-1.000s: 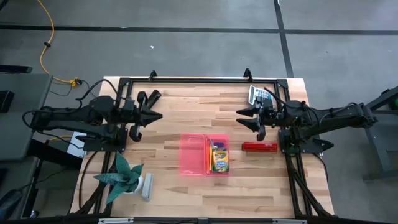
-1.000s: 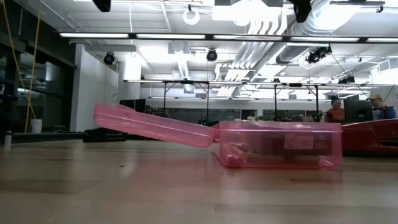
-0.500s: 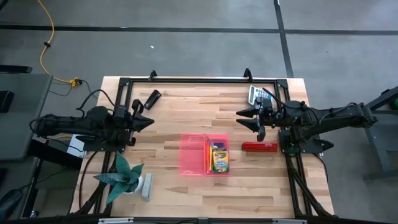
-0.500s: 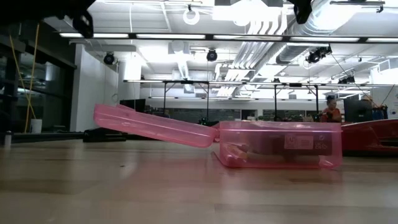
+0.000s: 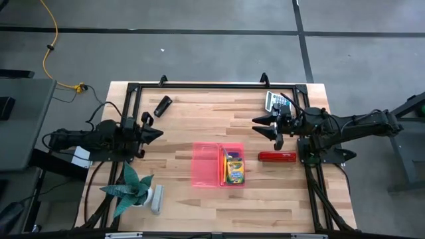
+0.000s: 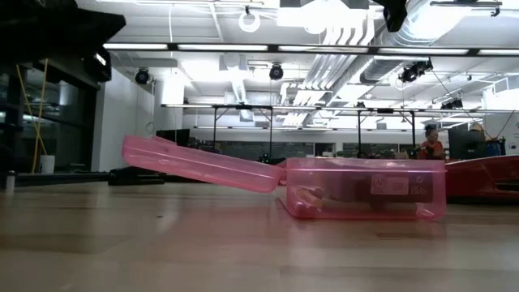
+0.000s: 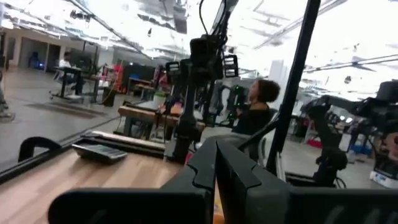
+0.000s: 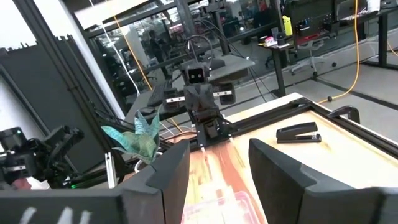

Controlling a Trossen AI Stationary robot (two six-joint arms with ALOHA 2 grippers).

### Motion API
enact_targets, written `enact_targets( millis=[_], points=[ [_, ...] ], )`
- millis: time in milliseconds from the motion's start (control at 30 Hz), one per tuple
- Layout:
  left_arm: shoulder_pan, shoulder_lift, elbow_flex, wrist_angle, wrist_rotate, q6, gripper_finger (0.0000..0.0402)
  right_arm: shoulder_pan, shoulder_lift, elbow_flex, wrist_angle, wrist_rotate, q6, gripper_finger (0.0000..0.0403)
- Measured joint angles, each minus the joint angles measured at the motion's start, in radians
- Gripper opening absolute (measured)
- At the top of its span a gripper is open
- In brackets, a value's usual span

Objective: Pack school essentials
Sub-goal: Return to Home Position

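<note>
An open pink plastic box (image 5: 232, 166) sits mid-table, its lid (image 5: 205, 164) folded out toward the table's left. A yellow-green crayon box (image 5: 234, 170) lies inside it. In the low view, orange shapes (image 6: 312, 196) show dimly through the box's wall (image 6: 365, 166). My left gripper (image 5: 154, 133) (image 7: 214, 180) is shut and empty, above the table left of the box. My right gripper (image 5: 257, 126) (image 8: 217, 180) is open and empty, above the table to the box's far right. Marker and eraser pieces do not show as separate things.
A red case (image 5: 277, 157) lies right of the pink box, below my right gripper. A calculator (image 5: 279, 101) sits at the far right corner and a black stapler (image 5: 163, 105) at the far left. A green potted plant (image 5: 129, 189) stands near the left corner. People sit beyond the table.
My left arm has drawn back toward the table's left and near edges and has come lower. It now fills the upper left of the low view. The black stapler stays on the table where the gripper had been. My right arm has kept still.
</note>
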State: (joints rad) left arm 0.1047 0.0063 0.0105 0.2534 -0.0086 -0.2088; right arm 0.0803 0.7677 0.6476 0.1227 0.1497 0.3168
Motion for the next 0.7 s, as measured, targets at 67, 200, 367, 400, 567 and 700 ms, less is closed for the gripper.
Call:
enact_targets(
  millis=[67, 200, 367, 400, 567, 700],
  points=[
    [0.001, 0.006, 0.002, -0.021, 0.000, 0.001, 0.0000, 0.000, 0.000, 0.000, 0.001, 0.000, 0.000, 0.0156],
    [0.000, 0.004, 0.000, -0.118, -0.002, -0.001, 0.0000, -0.001, -0.003, 0.000, -0.002, 0.001, 0.097, 0.0152],
    [0.000, 0.005, 0.002, -0.229, 0.001, -0.069, 0.0000, -0.002, -0.041, 0.000, -0.152, -0.002, 0.173, 0.0098],
    [0.000, 0.006, 0.002, -0.239, 0.001, -0.090, 0.0000, 0.000, -0.052, 0.000, -0.192, -0.005, 0.166, 0.0079],
    [0.000, 0.009, 0.002, -0.246, -0.003, -0.147, 0.0000, 0.000, -0.172, -0.072, -0.230, -0.086, 0.137, 0.0011],
    [0.000, 0.008, 0.002, -0.246, -0.001, -0.149, 0.0000, 0.000, -0.339, -0.201, -0.211, -0.137, 0.177, 0.0007]
  ],
)
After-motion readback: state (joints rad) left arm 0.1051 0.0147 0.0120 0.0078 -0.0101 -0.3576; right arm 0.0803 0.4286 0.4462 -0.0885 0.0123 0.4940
